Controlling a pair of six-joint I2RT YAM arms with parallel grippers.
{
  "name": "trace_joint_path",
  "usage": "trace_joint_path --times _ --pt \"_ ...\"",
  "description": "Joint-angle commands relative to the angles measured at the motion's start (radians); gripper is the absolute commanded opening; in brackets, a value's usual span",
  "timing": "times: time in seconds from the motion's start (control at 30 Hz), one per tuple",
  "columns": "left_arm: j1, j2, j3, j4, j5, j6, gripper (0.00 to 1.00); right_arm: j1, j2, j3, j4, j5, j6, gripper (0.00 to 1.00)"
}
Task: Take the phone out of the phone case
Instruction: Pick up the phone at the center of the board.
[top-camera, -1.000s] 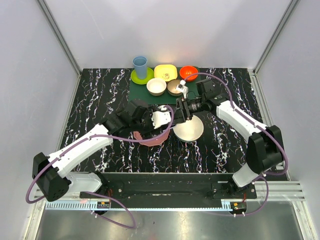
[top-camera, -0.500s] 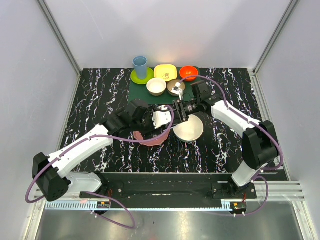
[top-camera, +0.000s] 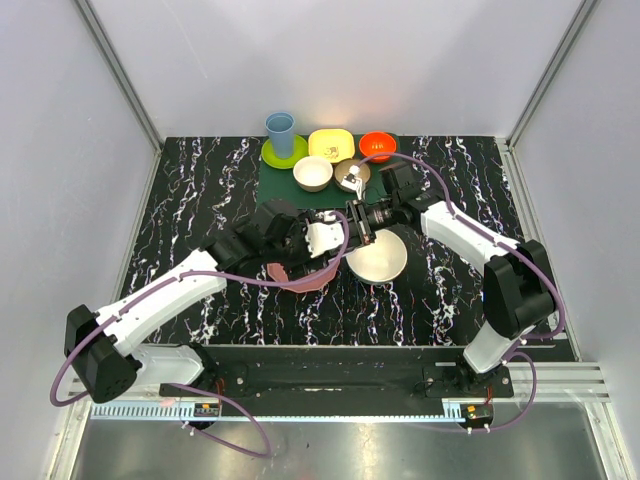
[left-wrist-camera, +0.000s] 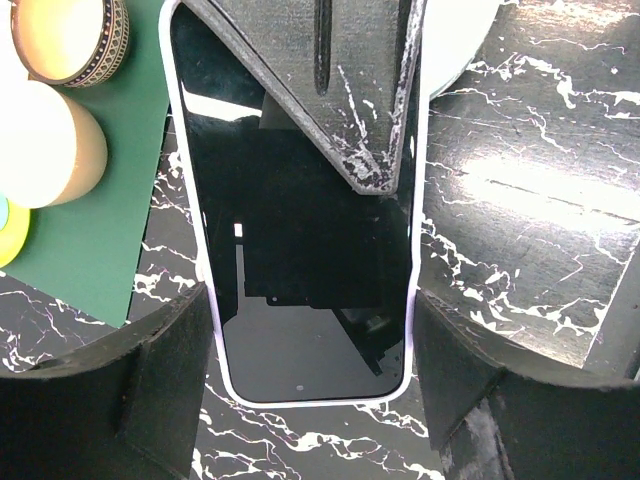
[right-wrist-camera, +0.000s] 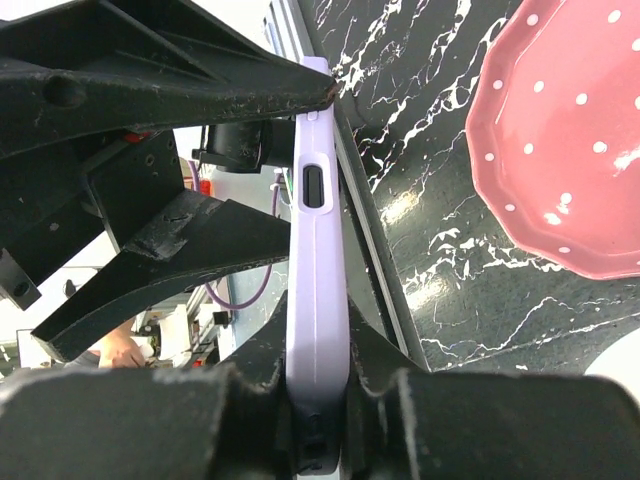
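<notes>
Phone (left-wrist-camera: 300, 270) in case (right-wrist-camera: 318, 280) runs lengthwise away from left gripper (left-wrist-camera: 312, 375), which clamps its sides; right gripper (right-wrist-camera: 318, 420) pinches the far end.

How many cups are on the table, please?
1: the blue cup stands on the lime plate at the back edge, left of the other dishes; others may be hidden.

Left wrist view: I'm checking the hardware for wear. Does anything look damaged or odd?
Yes. The right end effector's finger over the phone screen is scuffed: white scratches and chipped paint near its tip. The screen and the lavender case look intact.
</notes>
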Motion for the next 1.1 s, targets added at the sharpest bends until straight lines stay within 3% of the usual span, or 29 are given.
trace_joint_path --times 0.0,0.03,0.07,0.13,0.17,0.2,0.3,0.67,0.77,1.07 --pt "-0.001 -0.028 0.018 0.096 0.003 -0.026 0.00 0.019 -0.011 0.013 0.056 -0.046 -0.048 0.00" --pt "-0.003 -0.028 0.019 0.096 0.000 -0.028 0.00 0.019 -0.012 0.012 0.058 -0.046 -0.048 0.00" --pt "-0.003 -0.028 0.019 0.098 0.000 -0.028 0.11 0.019 -0.012 0.011 0.059 -0.044 -0.049 0.00" --pt "-0.003 -0.032 0.018 0.098 -0.001 -0.028 0.38 0.019 -0.020 0.009 0.059 -0.041 -0.053 0.00" --pt "-0.003 -0.035 0.018 0.098 -0.004 -0.028 0.66 0.017 -0.023 0.008 0.058 -0.035 -0.059 0.00" --pt "-0.003 -0.042 0.018 0.098 -0.009 -0.030 0.77 0.019 -0.032 0.006 0.058 -0.032 -0.062 0.00" --pt "-0.003 -0.055 0.016 0.098 -0.020 -0.030 0.99 0.017 -0.047 0.002 0.056 -0.014 -0.072 0.00" --pt "0.034 -0.132 -0.021 0.149 -0.058 -0.057 0.99 -0.018 -0.101 -0.006 0.053 0.032 -0.108 0.00" --pt "0.117 -0.152 -0.007 0.149 0.069 -0.117 0.99 -0.039 -0.135 -0.009 0.054 0.038 -0.120 0.00" --pt "0.336 -0.209 -0.030 0.211 0.273 -0.272 0.99 -0.073 -0.248 -0.033 0.044 0.081 -0.174 0.00"
